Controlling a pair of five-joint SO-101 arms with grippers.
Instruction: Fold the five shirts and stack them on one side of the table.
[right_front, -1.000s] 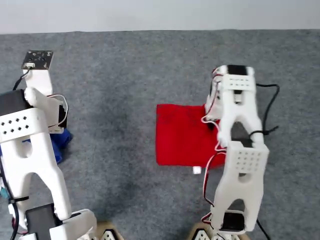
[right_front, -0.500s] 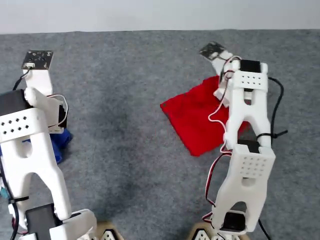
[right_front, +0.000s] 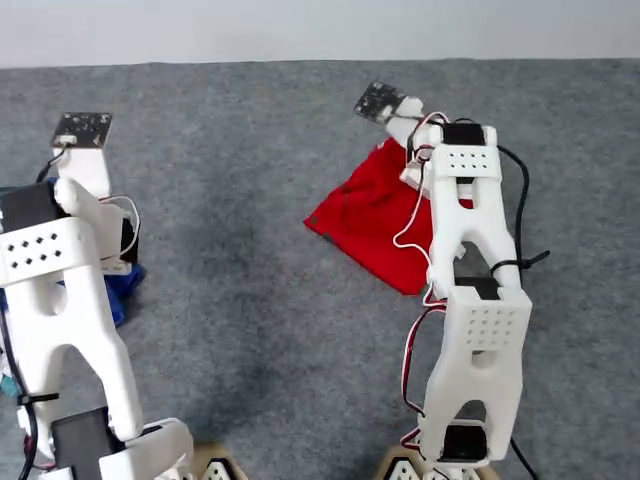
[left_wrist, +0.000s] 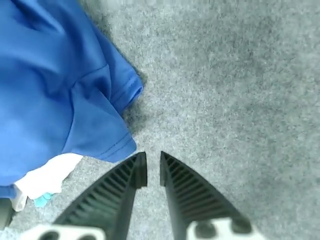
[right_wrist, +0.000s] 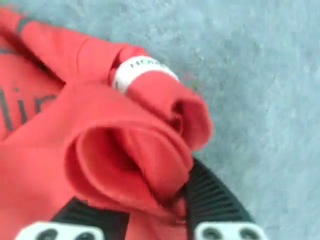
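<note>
— Which way did the red shirt (right_front: 365, 225), that folded piece of soft cloth, lie?

— Askew on the grey carpet-like table cover (right_front: 240, 150), right of centre. Seen from above, its edges ran diagonally to the table's sides. One corner pointed toward the left arm's side and another toward the near edge. Its long axis seemed to run from the far corner to the near one, though the right arm covered part of it, so I couldn't be sure.

— And the right gripper (right_front: 415, 165)?

— It sat at the shirt's far corner. In the right wrist view, the right gripper (right_wrist: 165, 195) was opening around a bunched roll of the red shirt (right_wrist: 100, 135). Cloth spilled over both black ribbed fingers (right_wrist: 215, 200), and a small white label (right_wrist: 142, 70) showed on a fold just beyond.

— The left gripper (left_wrist: 149, 167)?

— Its two black fingers stood almost together, a narrow slit between them and nothing in it. It hung over bare grey cover, just beside the hem of a crumpled blue fabric shirt (left_wrist: 50, 75).

— Where was that one?

— At the table's left edge, the blue shirt (right_front: 122, 285) lay partly under the left arm, well apart from the red one. A bit of white and teal cloth (left_wrist: 47, 177) showed at its edge.
</note>
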